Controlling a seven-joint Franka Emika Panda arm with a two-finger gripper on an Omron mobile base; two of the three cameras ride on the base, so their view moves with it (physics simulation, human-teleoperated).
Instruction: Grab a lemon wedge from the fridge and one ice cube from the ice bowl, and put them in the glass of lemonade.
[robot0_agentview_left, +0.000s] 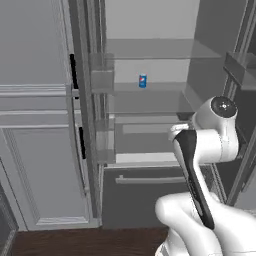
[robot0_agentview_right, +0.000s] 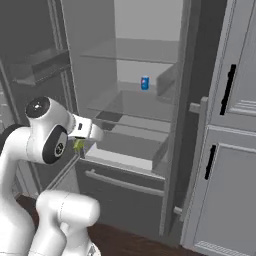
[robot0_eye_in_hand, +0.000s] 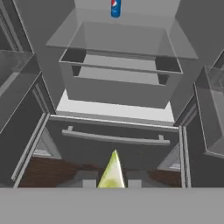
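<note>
The fridge (robot0_agentview_left: 150, 102) stands open in front of me, with glass shelves (robot0_agentview_right: 130, 107) and a bottom drawer (robot0_eye_in_hand: 113, 148). My gripper (robot0_eye_in_hand: 111, 183) is shut on the lemon wedge (robot0_eye_in_hand: 112, 171), a small yellow sliver that points up between the two finger tips. From the right base view the wedge (robot0_agentview_right: 78, 145) hangs under the hand (robot0_agentview_right: 82, 129), in front of the fridge's lower left part and outside the shelves. The ice cube, the ice bowl and the glass of lemonade are out of view.
A small blue soda can (robot0_agentview_left: 142, 80) stands at the back of a middle shelf. Both fridge doors are swung out, with door bins (robot0_eye_in_hand: 212, 113) on each side. Light grey cabinets (robot0_agentview_left: 35, 150) with black handles flank the fridge. The floor (robot0_agentview_left: 75, 242) is dark wood.
</note>
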